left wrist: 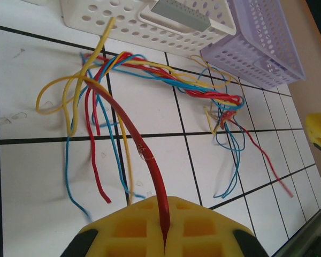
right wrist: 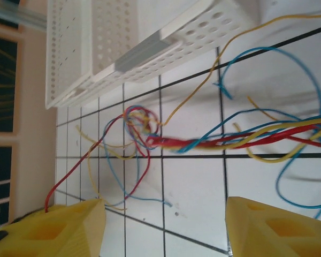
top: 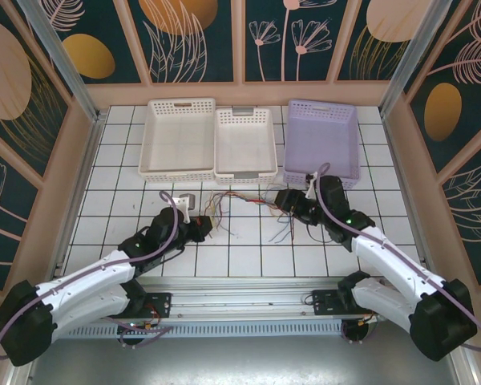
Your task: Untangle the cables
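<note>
Down at the frame's bottom edge, the left tool pinched one red wire; the right tool stood spread. Mid-frame on the tabletop the cables lay knotted: pulling hard could, I judged, cinch that knot tighter.

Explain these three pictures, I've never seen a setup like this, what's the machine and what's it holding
Two robot arms are bolted to a tiled table, each ending in a two-finger pincer. The wide picture looks down from above and behind; the other two come from cameras on the wrists, so the yellow blocks at the bottom are each pincer's own fingers. On the table lies a tangle of thin cables in red, blue and yellow, with two white baskets and a purple basket behind. The left pincer is shut on one red cable; the right pincer stands open.
</note>
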### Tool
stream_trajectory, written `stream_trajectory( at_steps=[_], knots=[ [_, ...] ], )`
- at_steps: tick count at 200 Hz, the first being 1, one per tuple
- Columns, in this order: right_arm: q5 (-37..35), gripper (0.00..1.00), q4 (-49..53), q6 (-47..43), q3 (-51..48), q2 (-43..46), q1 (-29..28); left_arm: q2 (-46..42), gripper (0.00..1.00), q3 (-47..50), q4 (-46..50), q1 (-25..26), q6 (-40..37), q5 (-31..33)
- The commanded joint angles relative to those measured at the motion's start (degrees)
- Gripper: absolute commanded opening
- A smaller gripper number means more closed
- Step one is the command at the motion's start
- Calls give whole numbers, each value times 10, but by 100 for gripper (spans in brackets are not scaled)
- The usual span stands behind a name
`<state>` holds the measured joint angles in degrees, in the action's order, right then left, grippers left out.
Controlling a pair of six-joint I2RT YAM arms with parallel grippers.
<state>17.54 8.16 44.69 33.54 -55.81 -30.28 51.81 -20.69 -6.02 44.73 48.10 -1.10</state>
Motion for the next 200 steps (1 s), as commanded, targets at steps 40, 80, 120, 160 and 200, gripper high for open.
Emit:
stream_trajectory(
  at_steps=[40, 80, 120, 160, 200],
  knots=[
    [-14, 57, -80, -72, 48, -105, -175, -42, 0, -16, -48, -1, 17, -32],
    [-37, 55, -121, -96, 86, -215, -233, -55, 0, -9, -67, 0, 26, -47],
    [-47, 53, -165, -112, 88, -255, -248, -69, 0, -7, -76, 0, 30, -45],
    [-50, 53, -203, -123, 85, -296, -266, -61, 0, -7, -94, -1, 38, -45],
    [-102, 50, -193, -140, 115, -352, -294, -53, 0, -14, -102, -1, 42, -43]
  ],
)
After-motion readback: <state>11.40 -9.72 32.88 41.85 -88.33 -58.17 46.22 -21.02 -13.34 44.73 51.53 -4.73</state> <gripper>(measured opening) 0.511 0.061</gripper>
